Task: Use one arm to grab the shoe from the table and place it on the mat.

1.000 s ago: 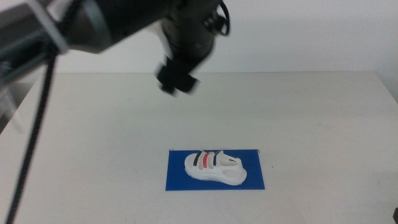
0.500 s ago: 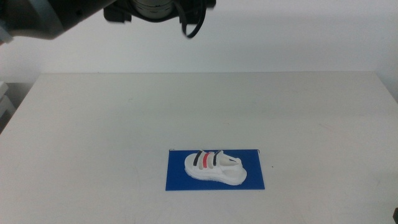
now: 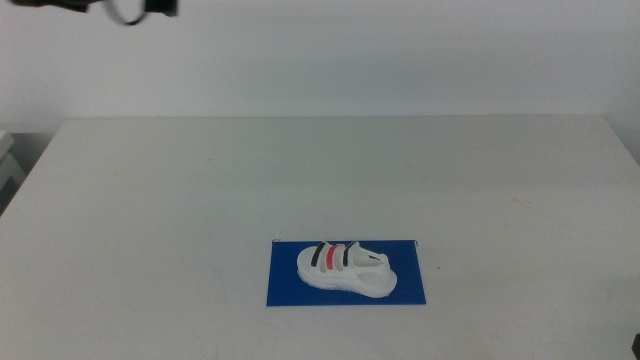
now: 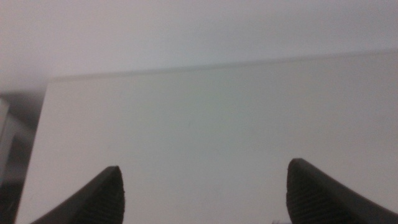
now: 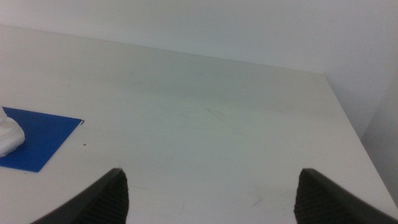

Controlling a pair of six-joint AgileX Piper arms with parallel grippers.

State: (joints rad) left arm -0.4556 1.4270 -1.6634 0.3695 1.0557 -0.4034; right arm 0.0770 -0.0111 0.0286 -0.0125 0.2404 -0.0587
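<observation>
The left claw [image 4: 202, 193] is spread wide with nothing in it and has gone up and away. The shoe [image 3: 345, 269] now sits on the blue mat [image 3: 282, 288]. Job looks done.

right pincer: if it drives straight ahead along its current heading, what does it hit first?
Probably bare table: nothing lies between the open right pincer jaws. The mat and shoe sit off to one side. Depth unclear.
</observation>
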